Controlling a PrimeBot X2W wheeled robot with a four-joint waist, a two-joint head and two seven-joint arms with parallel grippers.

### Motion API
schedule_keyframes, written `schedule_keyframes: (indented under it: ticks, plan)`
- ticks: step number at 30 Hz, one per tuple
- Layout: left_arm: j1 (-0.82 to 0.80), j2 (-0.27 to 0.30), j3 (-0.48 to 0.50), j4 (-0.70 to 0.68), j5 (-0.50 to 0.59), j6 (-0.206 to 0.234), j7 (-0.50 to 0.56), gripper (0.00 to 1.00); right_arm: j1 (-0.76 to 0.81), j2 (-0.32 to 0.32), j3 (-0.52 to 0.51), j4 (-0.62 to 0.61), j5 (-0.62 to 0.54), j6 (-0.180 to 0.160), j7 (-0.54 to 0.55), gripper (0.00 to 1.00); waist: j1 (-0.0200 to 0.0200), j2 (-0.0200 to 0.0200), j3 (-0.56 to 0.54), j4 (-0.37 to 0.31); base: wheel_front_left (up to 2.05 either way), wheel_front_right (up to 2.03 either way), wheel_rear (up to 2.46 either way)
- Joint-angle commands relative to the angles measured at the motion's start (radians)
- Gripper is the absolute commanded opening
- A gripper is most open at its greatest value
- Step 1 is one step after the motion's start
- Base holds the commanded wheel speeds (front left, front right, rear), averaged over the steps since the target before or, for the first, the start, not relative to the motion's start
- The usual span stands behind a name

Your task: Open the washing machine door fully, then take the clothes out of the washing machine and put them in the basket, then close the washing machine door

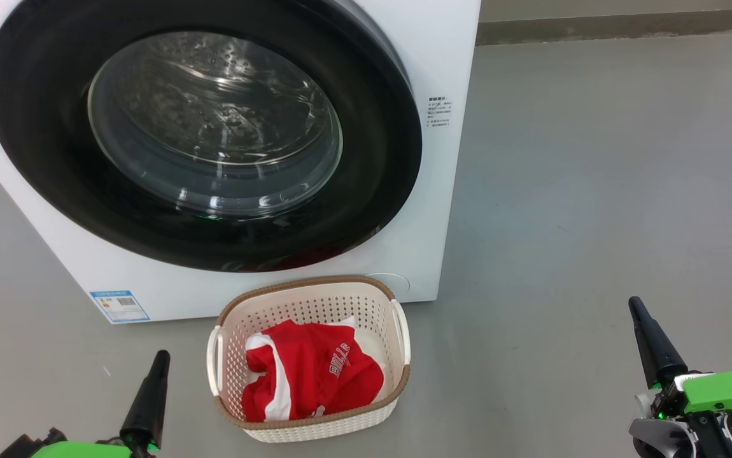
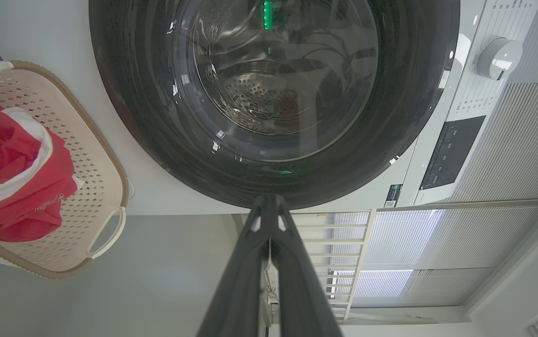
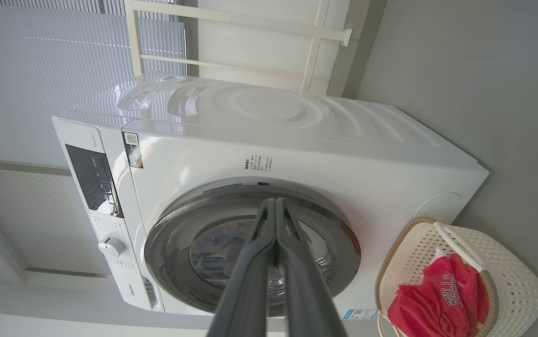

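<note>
The white washing machine (image 1: 433, 191) stands ahead with its door (image 1: 213, 127) lying flat against the front, black rim around the clear glass bowl. On the floor before it sits the cream basket (image 1: 305, 284) with the red clothes (image 1: 309, 375) bunched inside, white lettering showing. My left gripper (image 1: 161, 357) is shut and empty, low at the left of the basket. At the lower right, farther from the basket, my right gripper (image 1: 634, 305) is shut and empty. The left wrist view looks past the left gripper (image 2: 269, 200) at the door (image 2: 273, 93), the basket (image 2: 93, 154) and clothes (image 2: 11, 164). The right wrist view shows the right gripper (image 3: 276, 202), the door (image 3: 339, 229), the basket (image 3: 507, 262) and clothes (image 3: 437, 304).
Grey floor (image 1: 595, 191) spreads to the right of the machine up to a wall base (image 1: 620, 25). A blue label sticker (image 1: 119, 305) is on the machine's lower left front. The control panel with a round knob (image 2: 498, 58) and window blinds behind a white railing (image 2: 358, 252) appear in the left wrist view.
</note>
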Motion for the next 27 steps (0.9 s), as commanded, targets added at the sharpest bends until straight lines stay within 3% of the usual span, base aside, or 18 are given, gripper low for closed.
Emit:
schedule_keyframes:
  ticks: [1,27]
  plan:
    - [-0.039,0.011,0.036,-0.027,-0.007,-0.007,0.005,0.00,-0.043,-0.008,0.017,-0.030,0.006,0.001,0.006,0.00,0.0000,0.0000,0.000,0.000,0.00,0.00,0.00]
    - [-0.039,0.011,0.035,-0.027,-0.007,-0.007,0.005,0.00,-0.043,-0.008,0.017,-0.030,0.006,0.001,0.006,0.00,0.0000,0.0000,0.000,0.000,0.00,0.00,0.00]
